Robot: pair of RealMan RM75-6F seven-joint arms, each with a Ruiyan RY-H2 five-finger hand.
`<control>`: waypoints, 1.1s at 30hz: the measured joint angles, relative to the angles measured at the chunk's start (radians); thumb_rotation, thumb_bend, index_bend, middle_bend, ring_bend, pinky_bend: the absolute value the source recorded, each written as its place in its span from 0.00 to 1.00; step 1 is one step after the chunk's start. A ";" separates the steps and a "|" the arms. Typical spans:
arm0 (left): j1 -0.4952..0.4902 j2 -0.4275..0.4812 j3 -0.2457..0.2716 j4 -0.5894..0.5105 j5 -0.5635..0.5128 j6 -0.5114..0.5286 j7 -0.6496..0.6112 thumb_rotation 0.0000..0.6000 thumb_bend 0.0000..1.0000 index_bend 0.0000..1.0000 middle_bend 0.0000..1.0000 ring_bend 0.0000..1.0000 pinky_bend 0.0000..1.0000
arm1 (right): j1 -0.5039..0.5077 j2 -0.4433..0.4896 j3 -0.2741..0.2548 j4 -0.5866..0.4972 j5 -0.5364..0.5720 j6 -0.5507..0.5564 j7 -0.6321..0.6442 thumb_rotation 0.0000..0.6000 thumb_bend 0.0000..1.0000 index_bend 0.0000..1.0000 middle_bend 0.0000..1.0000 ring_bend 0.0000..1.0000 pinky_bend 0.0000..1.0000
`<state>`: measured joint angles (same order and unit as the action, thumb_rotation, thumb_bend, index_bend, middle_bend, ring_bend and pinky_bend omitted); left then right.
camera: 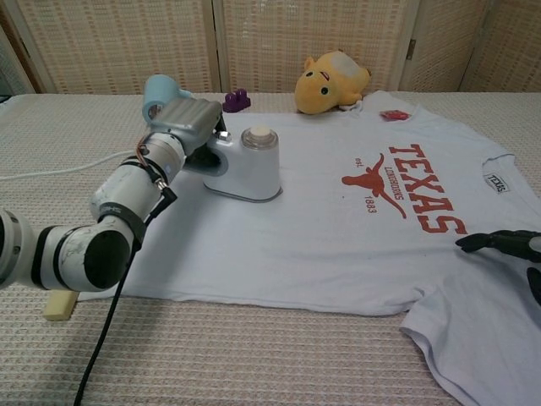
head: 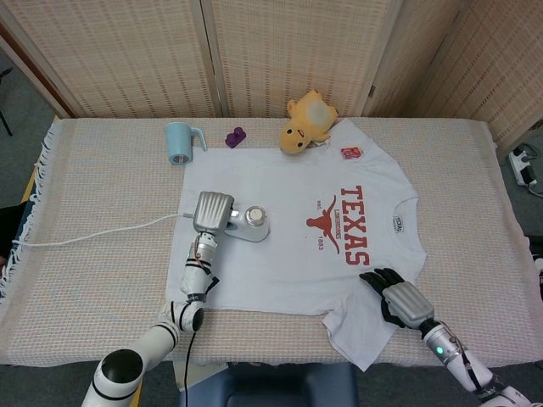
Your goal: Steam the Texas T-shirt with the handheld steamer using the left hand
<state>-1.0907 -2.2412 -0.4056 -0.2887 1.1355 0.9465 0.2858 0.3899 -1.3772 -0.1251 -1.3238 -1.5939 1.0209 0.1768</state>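
Note:
The white Texas T-shirt [head: 288, 246] [camera: 321, 228] lies flat on the table, its red TEXAS print [head: 355, 225] toward the right. My left hand [head: 212, 212] [camera: 188, 127] grips the handle of the white handheld steamer [head: 252, 223] [camera: 251, 167], which stands on the shirt's left half. A white cord [head: 102, 229] trails off to the left. My right hand [head: 397, 295] [camera: 507, 245] rests on the shirt's lower right part near the sleeve, dark fingers spread flat on the cloth.
A yellow plush toy [head: 305, 121] lies at the shirt's far edge, with a small red item [head: 350, 153] on the shirt near it. A light blue cup [head: 181, 142] and a purple block [head: 235, 136] stand at the back. A beige sponge [camera: 57, 303] sits front left.

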 measured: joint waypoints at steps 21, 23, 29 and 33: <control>0.146 0.165 0.030 -0.039 0.036 0.081 -0.232 1.00 0.36 0.93 1.00 0.83 0.76 | 0.014 -0.012 0.000 -0.012 -0.004 -0.012 -0.018 0.91 1.00 0.00 0.08 0.00 0.01; 0.156 0.183 0.045 -0.096 0.057 0.111 -0.254 1.00 0.36 0.93 1.00 0.82 0.76 | 0.014 -0.013 -0.001 -0.012 -0.006 -0.008 -0.016 0.91 1.00 0.00 0.08 0.00 0.01; 0.178 0.228 0.096 -0.332 0.123 0.168 -0.239 1.00 0.36 0.93 1.00 0.82 0.76 | 0.004 -0.016 -0.009 -0.007 -0.011 0.009 -0.001 0.91 1.00 0.00 0.08 0.00 0.01; 0.177 0.231 0.120 -0.447 0.146 0.177 -0.166 1.00 0.36 0.93 1.00 0.82 0.76 | -0.005 -0.009 -0.011 -0.006 -0.012 0.023 0.004 0.91 1.00 0.00 0.08 0.00 0.01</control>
<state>-0.9136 -2.0106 -0.2859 -0.7355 1.2820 1.1232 0.1197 0.3851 -1.3858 -0.1365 -1.3297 -1.6058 1.0442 0.1804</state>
